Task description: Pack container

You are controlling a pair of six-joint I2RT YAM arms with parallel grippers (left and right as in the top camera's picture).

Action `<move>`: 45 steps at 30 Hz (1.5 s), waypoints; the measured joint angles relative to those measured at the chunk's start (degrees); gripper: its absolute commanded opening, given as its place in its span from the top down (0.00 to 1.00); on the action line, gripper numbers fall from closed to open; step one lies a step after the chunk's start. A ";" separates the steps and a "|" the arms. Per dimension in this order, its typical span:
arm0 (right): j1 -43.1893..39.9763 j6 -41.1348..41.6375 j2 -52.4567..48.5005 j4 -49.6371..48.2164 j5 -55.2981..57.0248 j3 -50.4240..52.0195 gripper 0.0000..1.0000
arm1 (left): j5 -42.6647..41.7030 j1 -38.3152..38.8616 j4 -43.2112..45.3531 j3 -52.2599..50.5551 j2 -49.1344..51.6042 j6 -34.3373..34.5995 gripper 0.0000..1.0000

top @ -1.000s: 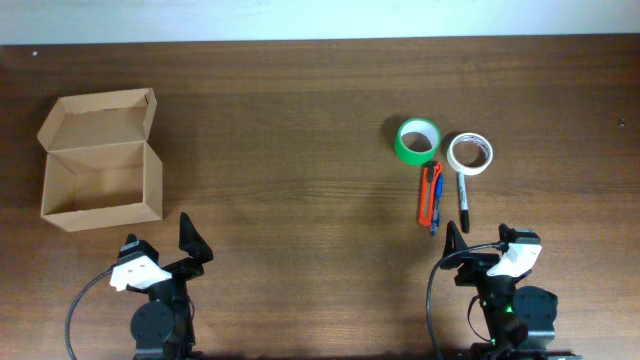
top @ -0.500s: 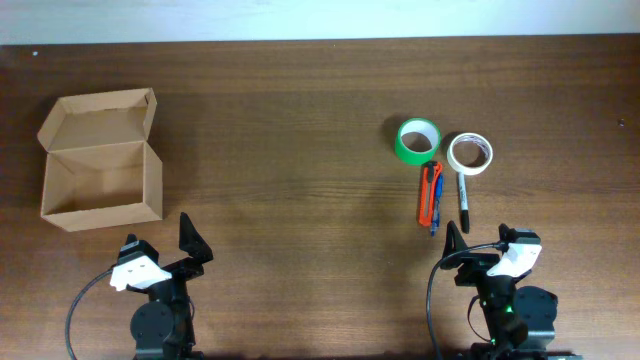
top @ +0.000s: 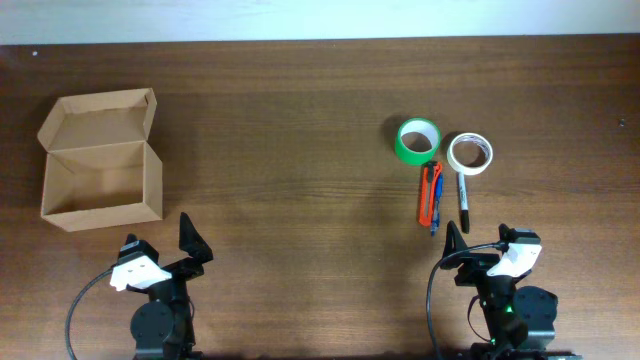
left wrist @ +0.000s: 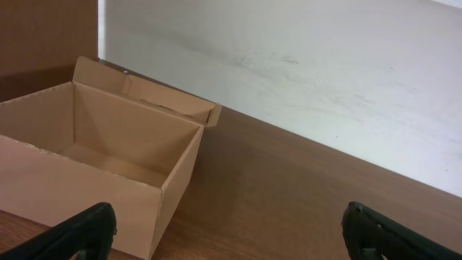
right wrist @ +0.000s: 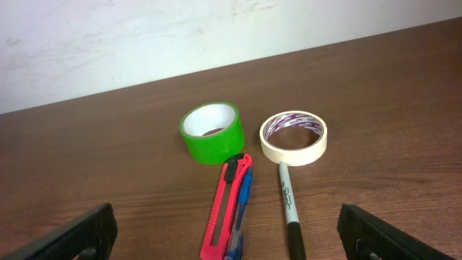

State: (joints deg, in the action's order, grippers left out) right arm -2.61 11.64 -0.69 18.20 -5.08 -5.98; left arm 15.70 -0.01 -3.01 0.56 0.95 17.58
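Tan cardboard container (top: pixel 101 185) mouth-up, long axis left-right, flap rearward; left end effector (left wrist: pixel 229 235), right end effector (right wrist: pixel 229 235) splayed wide, empty.

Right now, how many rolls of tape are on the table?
2. The green roll sits right of centre. The cream roll lies just to its right, at the top end of the marker. No roll shows inside the open box.

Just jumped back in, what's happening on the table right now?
Nothing is being handled. The left hand and right hand are both open and empty at the near edge. The container sits open and empty on the left. The green tape, white tape, red cutter and black marker lie grouped on the right, none packed yet.
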 measured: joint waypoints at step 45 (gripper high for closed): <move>-1.42 -7.58 -52.41 36.17 -2.08 -57.20 0.01 | 0.00 -0.61 -13.42 47.41 41.48 -5.99 0.00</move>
State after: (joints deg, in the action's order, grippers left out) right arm -4.03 4.05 -53.10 54.37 -7.16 -63.18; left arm 15.70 -0.62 -16.43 47.97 42.44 11.60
